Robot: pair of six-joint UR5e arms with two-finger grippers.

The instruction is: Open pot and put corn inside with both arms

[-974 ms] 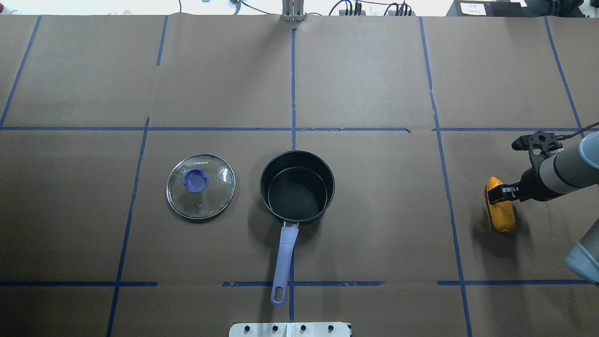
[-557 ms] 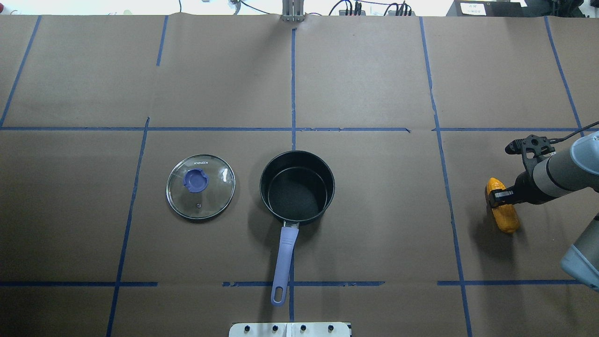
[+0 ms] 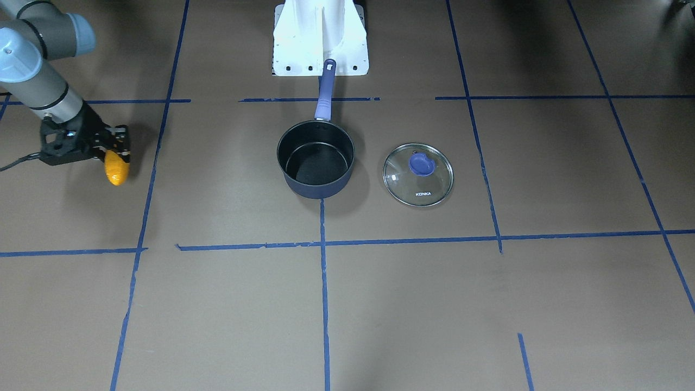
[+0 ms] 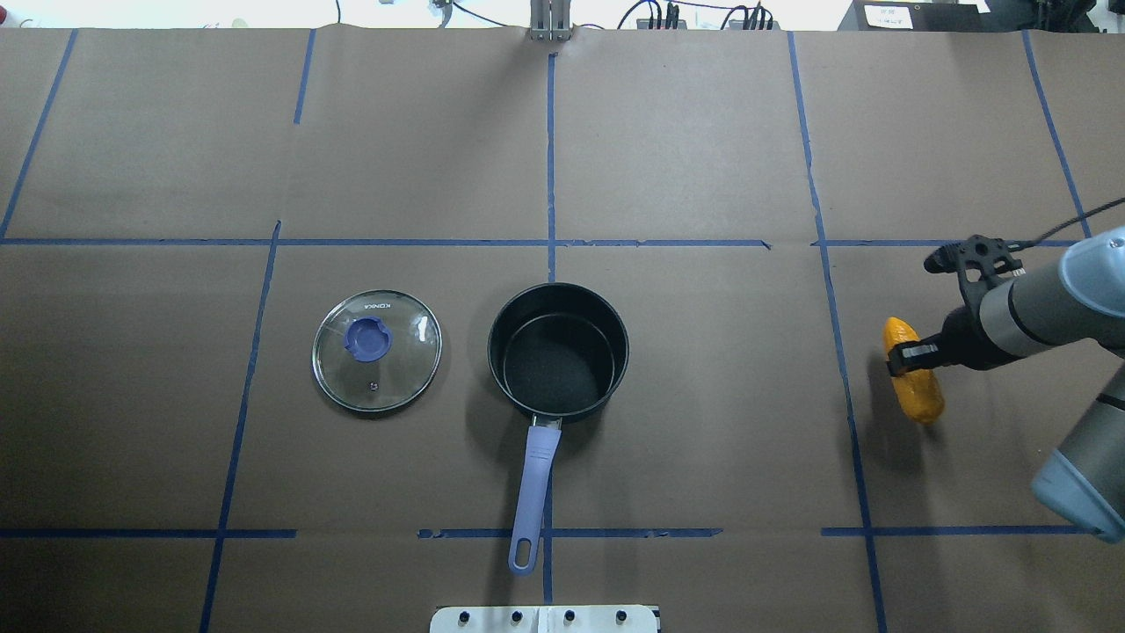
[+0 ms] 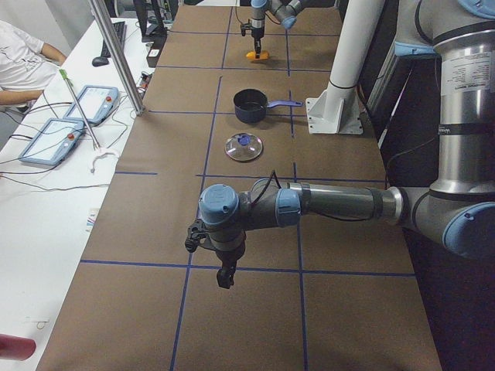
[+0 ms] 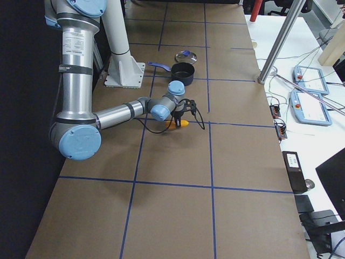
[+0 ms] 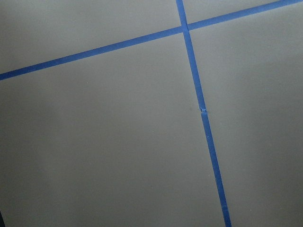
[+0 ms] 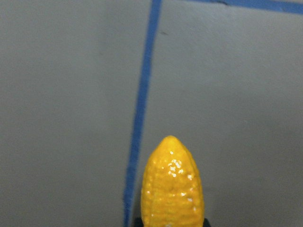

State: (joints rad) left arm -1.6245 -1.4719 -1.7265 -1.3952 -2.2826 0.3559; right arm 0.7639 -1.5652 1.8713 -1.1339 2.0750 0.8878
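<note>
Overhead: pot point(image 4: 558, 350) uncovered, mid-table, handle pointing 6 o'clock at the robot base. Glass lid point(image 4: 377, 351) flat on the paper at the pot's 9 o'clock, just beside it, not touching. Corn point(image 4: 919, 396) well apart at the pot's 3 o'clock, past a blue tape line point(image 4: 842, 378), long axis 11 to 5 o'clock. Right gripper point(image 4: 907, 359) clamped across the corn's far half. Left gripper point(image 5: 226, 277) out at the table's left end, pointing down over bare paper; wide open

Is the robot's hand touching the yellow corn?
Touching. The overhead view shows the right hand clamped across the corn, with no gap between them.
</note>
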